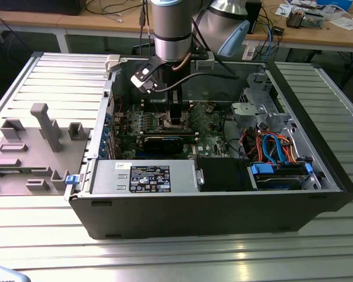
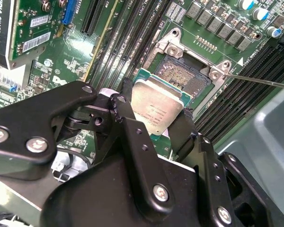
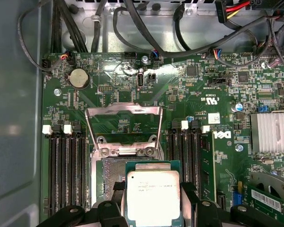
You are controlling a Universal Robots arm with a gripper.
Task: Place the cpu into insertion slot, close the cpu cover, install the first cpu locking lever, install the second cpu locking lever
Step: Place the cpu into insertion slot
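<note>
My gripper (image 3: pixel 153 190) is shut on the cpu (image 3: pixel 153 191), a flat square chip with a silver top, with one black finger on each of two opposite edges. In both wrist views the cpu (image 2: pixel 156 109) hangs level just over the insertion slot (image 3: pixel 109 172), shifted to one side so part of the dark pin field (image 2: pixel 182 75) stays uncovered. The cpu cover (image 3: pixel 123 110) stands swung up and open behind the socket. A thin locking lever (image 2: pixel 260 81) sticks out beside the socket frame. In the exterior view the gripper (image 1: pixel 175 114) reaches down into the open computer case over the green motherboard (image 1: pixel 209 126).
Black memory slots (image 3: pixel 64 170) flank the socket on both sides. A coin battery (image 3: pixel 79 78), a finned heat sink (image 3: pixel 272 132) and cables (image 3: pixel 132 28) lie around it. The power supply (image 1: pixel 144 176) and drive cage (image 1: pixel 279 170) fill the case front. Grey fixtures (image 1: pixel 41 135) stand at the exterior view's left.
</note>
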